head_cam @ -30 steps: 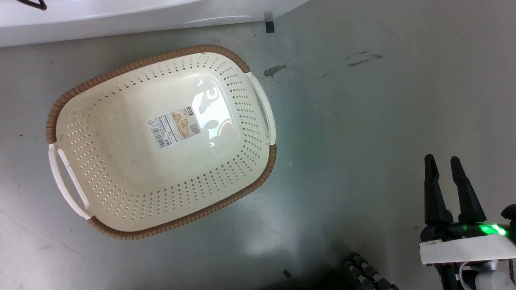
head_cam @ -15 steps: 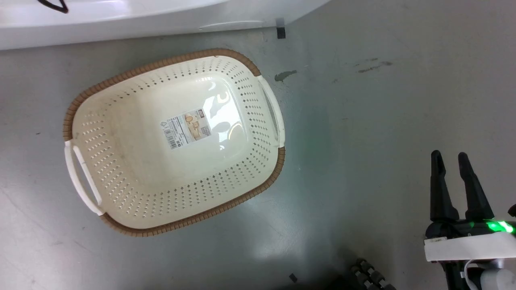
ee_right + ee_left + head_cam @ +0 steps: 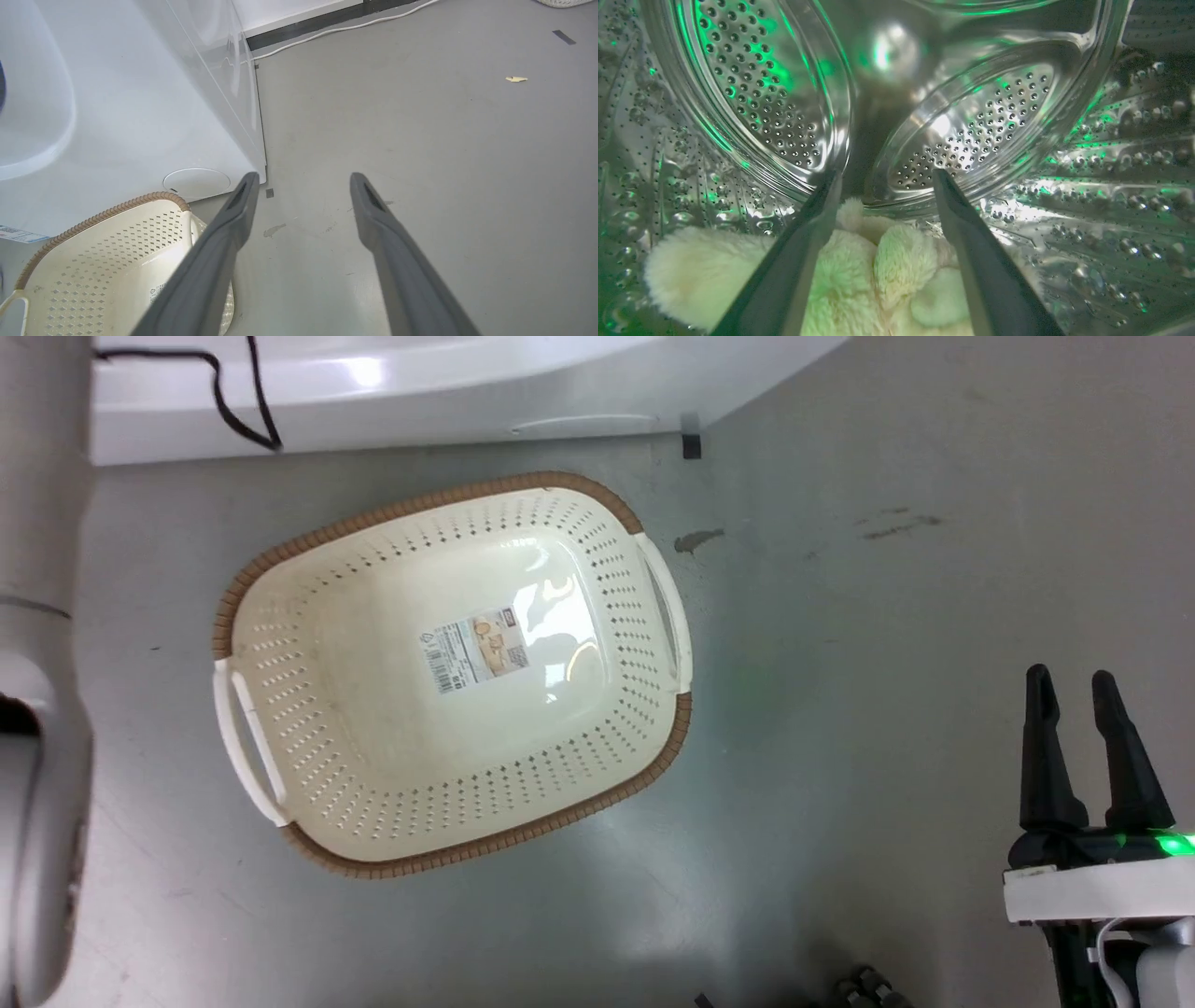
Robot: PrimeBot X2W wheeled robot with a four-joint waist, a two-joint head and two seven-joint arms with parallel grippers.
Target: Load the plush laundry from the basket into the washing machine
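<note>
The cream basket (image 3: 327, 784) with its brown rim lies on the floor holding nothing, its label sticker (image 3: 479, 649) showing; in the right wrist view the basket (image 3: 84, 261) is at the lower left. The white washing machine (image 3: 420, 392) runs along the top of the head view and stands at the left as the washing machine (image 3: 117, 107). My left gripper (image 3: 885, 179) is open inside the steel drum (image 3: 971, 130), above the cream plush laundry (image 3: 887, 266) lying on the drum's bottom. My right gripper (image 3: 1072, 679) hangs open over bare floor at the lower right, and its fingers (image 3: 299, 175) stand apart.
A pale forearm (image 3: 42, 709) runs down the left edge of the head view. A black cable (image 3: 224, 392) hangs in front of the washer. The grey floor (image 3: 420, 140) stretches right of the machine, with a white cord (image 3: 336, 30) along the far wall and a small scrap (image 3: 516, 79).
The whole head view has shifted, so the camera moved; the basket now sits further right and lower. The pale forearm has come into view at the left. The right gripper stays open.
</note>
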